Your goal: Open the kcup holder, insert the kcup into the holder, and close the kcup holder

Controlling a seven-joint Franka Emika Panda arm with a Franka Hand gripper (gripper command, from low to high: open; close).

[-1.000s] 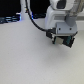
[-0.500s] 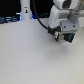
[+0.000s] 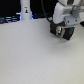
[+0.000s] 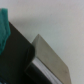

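I have the hand (image 3: 63, 31) low at about 2 o'clock in the exterior view, just beside or touching a dark boxy shape that I take for the kcup holder (image 3: 66, 33). The pictures are too blurred for me to tell how far the fingers are spread or whether they grip anything.

My main worry is the approach: if the fingers miss the handle, they could shove the whole holder across the counter (image 3: 35, 60) instead of pulling its drawer out. A skewed pull might also jam the drawer or tip the unit.

In the wrist view I see a dark slab, probably the kcup holder (image 4: 20, 57), with a grey-beige wedge (image 4: 50, 57) at 5 o'clock and a teal patch (image 4: 4, 27) at 9 o'clock; I cannot identify either. No pod slots show, so I cannot say what the holder contains. I see no kcup in either view. A white bottle-like object (image 3: 25, 10) stands at 11 o'clock, well apart.
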